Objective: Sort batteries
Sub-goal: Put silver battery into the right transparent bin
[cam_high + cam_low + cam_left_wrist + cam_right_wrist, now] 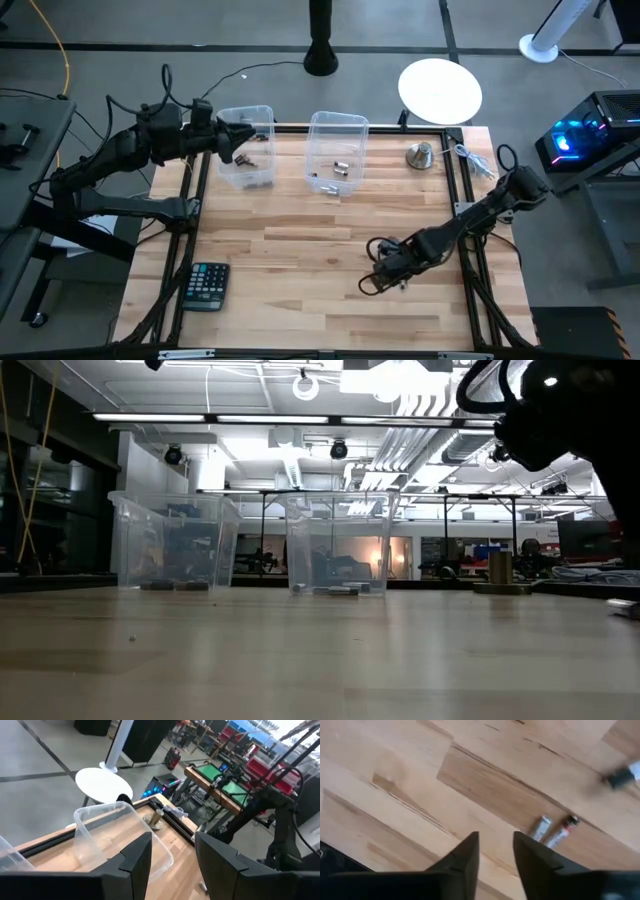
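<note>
Two silvery batteries [541, 827] lie side by side on the wood just ahead of my right gripper [496, 851], and a dark one [622, 776] lies farther off. That gripper [378, 278] is open and hovers low over the table's near right part, touching nothing. More batteries rest on the floors of the left clear bin [247, 147] and the right clear bin [337, 150]. My left gripper [236, 140] is open and empty, held above the left bin; its wrist view looks past its fingers [172, 855] to the right bin [115, 832].
A black calculator [206, 285] lies near the table's near left corner. A silver bell-shaped object [419, 155] stands at the far right, with cables [478, 160] beside it. The two bins stand along the far edge. Bare wood lies between the bins and the right gripper.
</note>
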Robot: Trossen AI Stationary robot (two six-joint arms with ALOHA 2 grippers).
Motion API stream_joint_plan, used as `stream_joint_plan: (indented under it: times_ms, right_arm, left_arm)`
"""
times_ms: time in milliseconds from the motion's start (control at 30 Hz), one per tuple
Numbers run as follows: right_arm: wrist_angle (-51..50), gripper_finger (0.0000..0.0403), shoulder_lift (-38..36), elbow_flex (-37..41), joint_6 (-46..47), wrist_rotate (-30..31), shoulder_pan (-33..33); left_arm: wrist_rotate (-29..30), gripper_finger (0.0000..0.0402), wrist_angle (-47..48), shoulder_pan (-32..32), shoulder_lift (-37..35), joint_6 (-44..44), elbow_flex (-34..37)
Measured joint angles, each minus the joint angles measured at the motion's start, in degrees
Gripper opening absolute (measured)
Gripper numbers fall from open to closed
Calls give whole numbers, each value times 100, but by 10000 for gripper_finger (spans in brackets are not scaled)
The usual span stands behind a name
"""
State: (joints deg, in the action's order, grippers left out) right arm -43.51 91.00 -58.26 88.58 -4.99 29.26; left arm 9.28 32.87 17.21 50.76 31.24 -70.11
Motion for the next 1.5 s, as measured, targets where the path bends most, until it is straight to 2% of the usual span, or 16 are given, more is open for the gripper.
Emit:
stream_joint_plan:
  times_ms: [167,400,667,767,1000,1100,1500]
  right_arm:
    - [-238,146,250,9,416,-374,0]
    - [878,149,864,9,544,-453,-87]
    - [1093,149,1139,0,491,-488,-302]
    - [1128,149,1145,-173,152,-394,-354]
    - [-331,149,1141,-936,-490,-190,-376]
    - [-972,149,1141,-991,-507,-191,-377]
    - [-1166,149,1139,-476,-658,-360,-361]
  left_arm:
    - [-24,145,49,0,0,-137,0]
    - [-148,145,47,2,0,-190,0]
    - [-148,145,47,2,0,-159,0]
    - [-148,145,47,2,0,-151,0]
    - [-146,145,45,2,-1,-151,0]
    - [-140,145,39,2,0,-192,0]
    - [-135,145,36,2,0,-193,0]
